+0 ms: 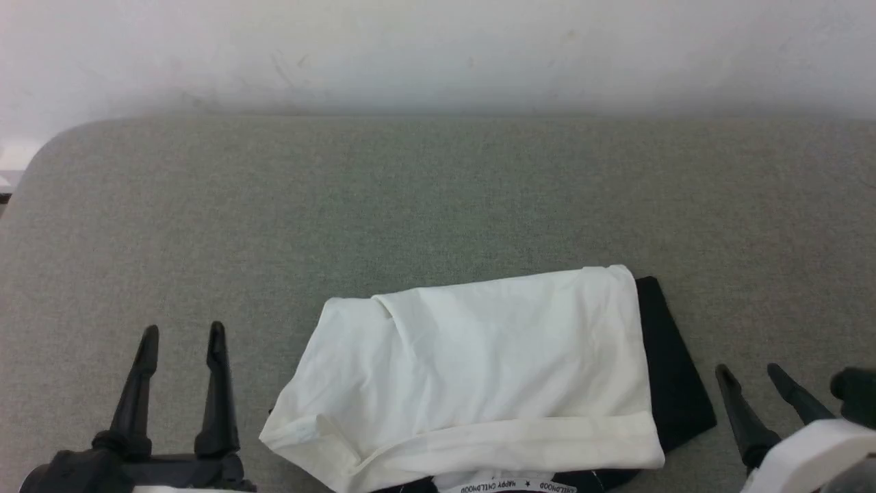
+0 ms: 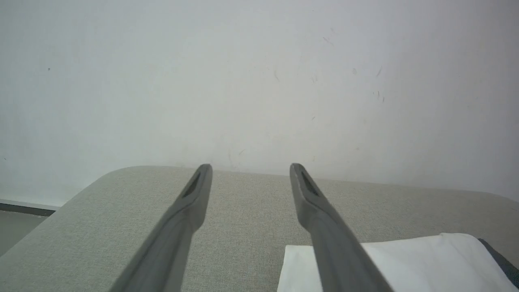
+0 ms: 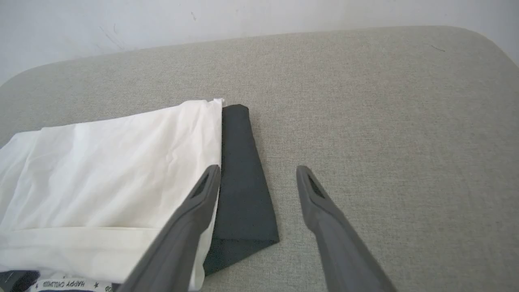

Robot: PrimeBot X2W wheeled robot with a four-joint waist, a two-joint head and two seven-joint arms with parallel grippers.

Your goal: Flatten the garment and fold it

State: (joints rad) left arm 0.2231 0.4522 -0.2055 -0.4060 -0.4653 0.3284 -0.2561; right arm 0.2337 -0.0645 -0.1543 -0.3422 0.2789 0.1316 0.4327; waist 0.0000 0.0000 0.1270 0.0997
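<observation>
Noted soft garment [image 1: 479, 370] folded, smooth white slab over black wedge, lower centre on coarse-woven grey pad [image 1: 438, 198]; flanked by left gripper [image 1: 183, 332] and right gripper [image 1: 747, 370], both splayed apart, empty.

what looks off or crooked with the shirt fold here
The shirt is folded but uneven: a black layer sticks out past the white top's right edge, and its near-left corner is rumpled. Nothing else stands out.

garment [image 1: 479, 363]: white and black, white band with black lettering | table [image 1: 438, 192]: grey-green woven | wall [image 1: 438, 48]: white
</observation>
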